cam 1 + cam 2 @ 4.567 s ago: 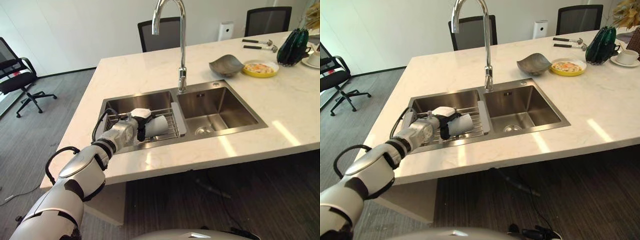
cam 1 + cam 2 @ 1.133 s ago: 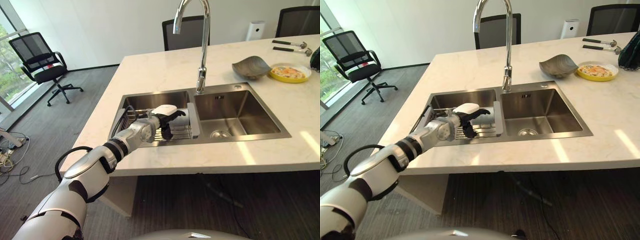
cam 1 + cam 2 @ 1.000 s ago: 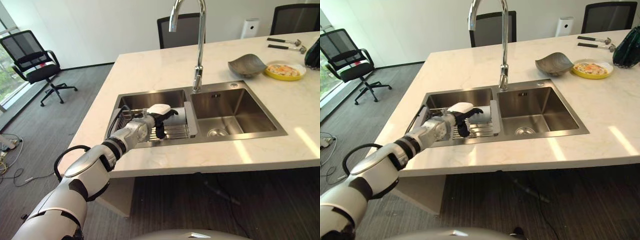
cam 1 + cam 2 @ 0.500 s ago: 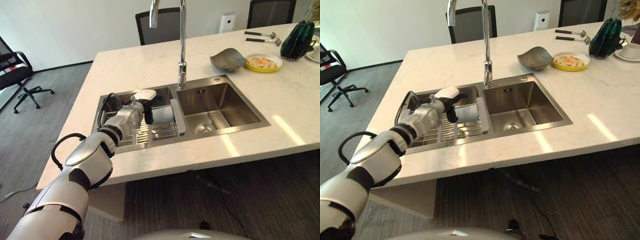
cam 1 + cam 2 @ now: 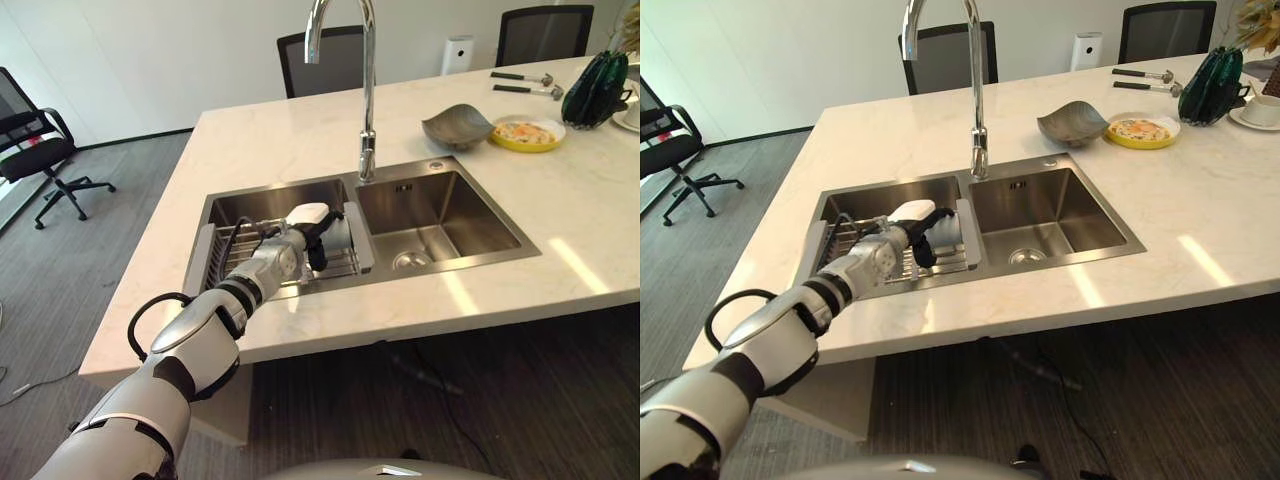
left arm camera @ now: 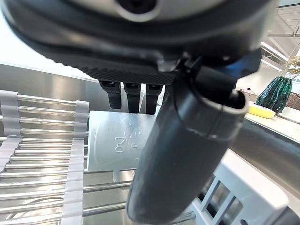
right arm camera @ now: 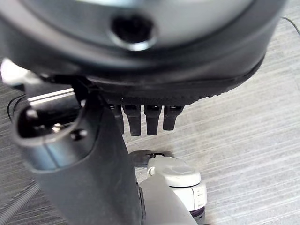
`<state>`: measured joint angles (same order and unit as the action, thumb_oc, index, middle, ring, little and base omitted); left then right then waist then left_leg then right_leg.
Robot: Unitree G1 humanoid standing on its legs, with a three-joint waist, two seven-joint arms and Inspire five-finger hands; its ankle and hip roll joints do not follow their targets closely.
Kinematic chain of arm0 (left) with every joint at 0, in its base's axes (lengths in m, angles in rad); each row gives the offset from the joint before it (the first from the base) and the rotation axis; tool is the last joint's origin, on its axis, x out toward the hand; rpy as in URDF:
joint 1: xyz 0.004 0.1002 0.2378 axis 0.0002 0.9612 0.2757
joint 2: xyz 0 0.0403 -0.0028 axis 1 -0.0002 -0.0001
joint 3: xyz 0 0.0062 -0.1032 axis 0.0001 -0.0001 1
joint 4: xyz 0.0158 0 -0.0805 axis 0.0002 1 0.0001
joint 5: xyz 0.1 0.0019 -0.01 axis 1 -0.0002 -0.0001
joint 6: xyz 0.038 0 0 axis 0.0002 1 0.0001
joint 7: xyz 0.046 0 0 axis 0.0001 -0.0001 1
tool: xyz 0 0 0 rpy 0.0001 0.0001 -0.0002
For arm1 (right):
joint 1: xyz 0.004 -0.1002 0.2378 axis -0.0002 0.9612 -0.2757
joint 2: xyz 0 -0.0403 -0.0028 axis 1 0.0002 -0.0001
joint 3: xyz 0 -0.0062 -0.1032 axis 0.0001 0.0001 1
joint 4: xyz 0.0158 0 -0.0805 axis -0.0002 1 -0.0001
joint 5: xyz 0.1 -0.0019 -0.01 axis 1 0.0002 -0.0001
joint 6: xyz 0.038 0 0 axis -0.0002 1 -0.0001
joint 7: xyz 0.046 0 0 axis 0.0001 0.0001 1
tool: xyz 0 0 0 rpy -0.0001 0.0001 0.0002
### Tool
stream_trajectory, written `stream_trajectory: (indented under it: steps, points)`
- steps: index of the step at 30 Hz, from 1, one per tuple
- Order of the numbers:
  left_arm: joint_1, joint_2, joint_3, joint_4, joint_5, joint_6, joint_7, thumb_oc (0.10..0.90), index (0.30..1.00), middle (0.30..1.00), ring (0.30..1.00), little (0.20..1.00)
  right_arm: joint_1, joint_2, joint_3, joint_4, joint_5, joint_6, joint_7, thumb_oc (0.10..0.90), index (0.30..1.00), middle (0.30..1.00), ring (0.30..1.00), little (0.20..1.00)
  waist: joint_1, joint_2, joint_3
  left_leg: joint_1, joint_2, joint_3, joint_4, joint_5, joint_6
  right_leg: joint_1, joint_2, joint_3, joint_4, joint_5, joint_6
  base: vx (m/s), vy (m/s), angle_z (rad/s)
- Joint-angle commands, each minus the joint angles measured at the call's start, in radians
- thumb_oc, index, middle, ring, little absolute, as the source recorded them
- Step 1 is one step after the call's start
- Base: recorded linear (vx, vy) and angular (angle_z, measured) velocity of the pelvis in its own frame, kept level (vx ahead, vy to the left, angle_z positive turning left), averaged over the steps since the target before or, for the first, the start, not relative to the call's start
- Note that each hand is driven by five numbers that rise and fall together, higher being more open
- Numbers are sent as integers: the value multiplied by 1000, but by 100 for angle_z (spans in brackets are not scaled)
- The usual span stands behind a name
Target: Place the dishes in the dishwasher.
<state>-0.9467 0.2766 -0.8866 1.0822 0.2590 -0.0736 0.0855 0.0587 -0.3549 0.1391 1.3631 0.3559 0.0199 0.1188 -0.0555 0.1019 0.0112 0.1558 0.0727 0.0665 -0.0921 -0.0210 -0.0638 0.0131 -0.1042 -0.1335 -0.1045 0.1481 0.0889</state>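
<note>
Left robot hand [image 5: 305,232] now nearer the rack's [image 5: 232,262] front, fingers loosely over the glass [image 6: 123,144], not clearly gripping.

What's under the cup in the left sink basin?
The cup lies on its side on the wire rack, with the left robot hand over it. The basin floor below is mostly hidden.
</note>
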Motion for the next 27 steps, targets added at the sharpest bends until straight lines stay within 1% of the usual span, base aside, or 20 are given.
stream_trajectory:
  steps: [1, 9, 15, 19, 27]
  points:
    - [-83, -33, 58, 84, -13, -11, -2, 800, 900, 900, 900, 900, -13, -19, 18, 55, 24, -14, -7, 800, 900, 900, 900, 900, 11, -25, 2, 1, -43, -41, 5, -39, 9, 52, -54, -52, 17, -60, 85, 0, 0, 0]
    - [-99, -27, 59, 131, -9, -3, 3, 800, 900, 900, 900, 900, -19, -22, 20, 63, 26, -12, -9, 800, 900, 900, 900, 900, 5, -24, 2, -5, -41, -39, 5, -34, 7, 44, -53, -52, 17, -58, 85, 0, 0, 0]
    - [-148, 0, 78, 218, -13, 16, -3, 800, 900, 900, 900, 900, -41, -24, 27, 63, 22, -10, -5, 800, 900, 900, 900, 900, -6, -25, 6, -14, -39, -28, 5, -30, 3, 27, -50, -44, 17, -51, 87, -2, 2, -1]
    - [-191, 20, 100, 275, -28, 32, -8, 800, 900, 900, 900, 900, -59, -27, 39, 64, 15, -6, -2, 800, 900, 900, 900, 900, -15, -30, 10, -29, -39, -15, 5, -26, 1, 6, -47, -30, 17, -41, 90, -13, 5, -8]
    - [-191, 20, 100, 275, -28, 32, -8, 800, 900, 900, 900, 900, -59, -27, 39, 64, 15, -6, -2, 800, 900, 900, 900, 900, -15, -30, 10, -29, -39, -15, 5, -26, 1, 6, -47, -30, 17, -41, 90, -2, 0, -5]
